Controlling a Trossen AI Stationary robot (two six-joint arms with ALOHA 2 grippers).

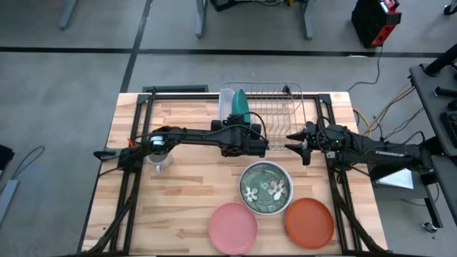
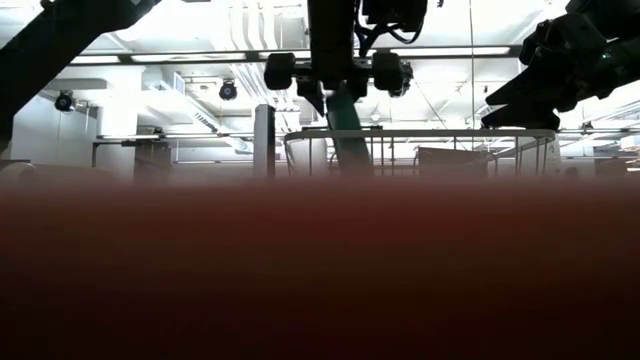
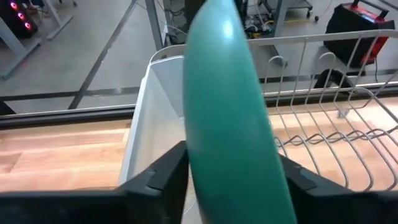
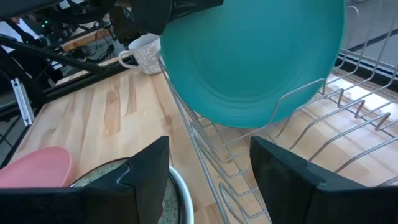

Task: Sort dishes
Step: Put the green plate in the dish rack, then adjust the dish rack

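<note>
Left gripper [image 1: 248, 123] pinches the large teal plate [image 1: 240, 106] on edge at the wire dish rack [image 1: 285, 100].

I see the plate standing upright at the rack's left end, beside its white side compartment [image 3: 146, 124]. My right gripper [image 1: 291, 141] hovers spread just beside the rack's near edge. On the table [image 1: 186, 193] in front, the dark green flowered plate [image 1: 265, 185] sits in the white bowl [image 1: 245, 202], between the pink plate [image 1: 233, 227] and orange-red plate [image 1: 309, 222]. A white mug [image 1: 158, 158] stands left.

Wooden table [image 1: 186, 193], dish rack [image 1: 282, 107], mug [image 1: 160, 158], pink plate [image 1: 233, 227], orange-red plate [image 1: 309, 223], seemingly bowl-backed flowered plate [image 1: 265, 188]
</note>
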